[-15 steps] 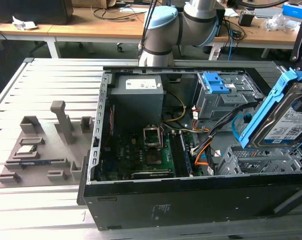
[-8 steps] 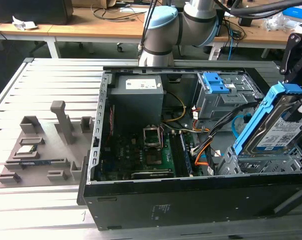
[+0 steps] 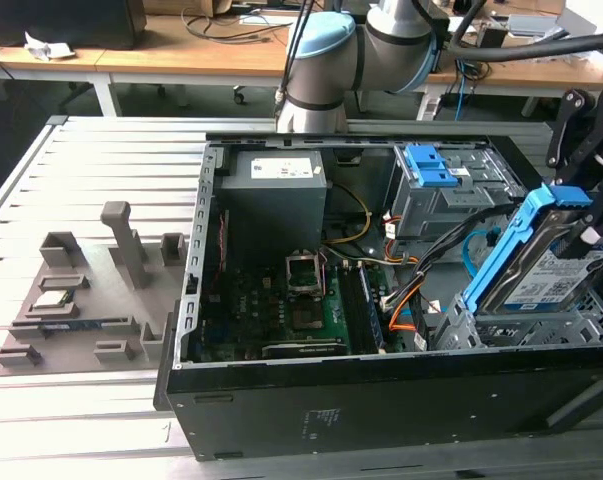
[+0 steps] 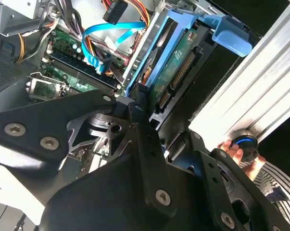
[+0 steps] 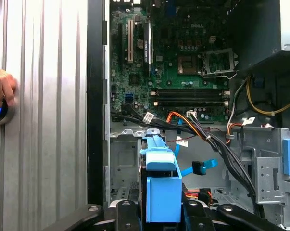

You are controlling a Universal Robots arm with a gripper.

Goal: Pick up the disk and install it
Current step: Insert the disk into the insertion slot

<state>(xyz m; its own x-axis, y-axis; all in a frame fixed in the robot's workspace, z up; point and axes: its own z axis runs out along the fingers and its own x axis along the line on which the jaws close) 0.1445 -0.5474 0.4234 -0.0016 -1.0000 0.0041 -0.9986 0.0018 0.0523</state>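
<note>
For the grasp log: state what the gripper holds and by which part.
The gripper holds the disk, tilted over the open computer case, by one end of its blue carrier bracket, fingers on either side.

The disk (image 3: 546, 270) carries a blue-and-white label and the power supply (image 3: 273, 205) a white sticker, both with print too small to read. White lettering marks the motherboard (image 5: 183, 62).

The tool (image 3: 587, 222) points almost straight down, clamped on the disk (image 3: 543, 272).
</note>
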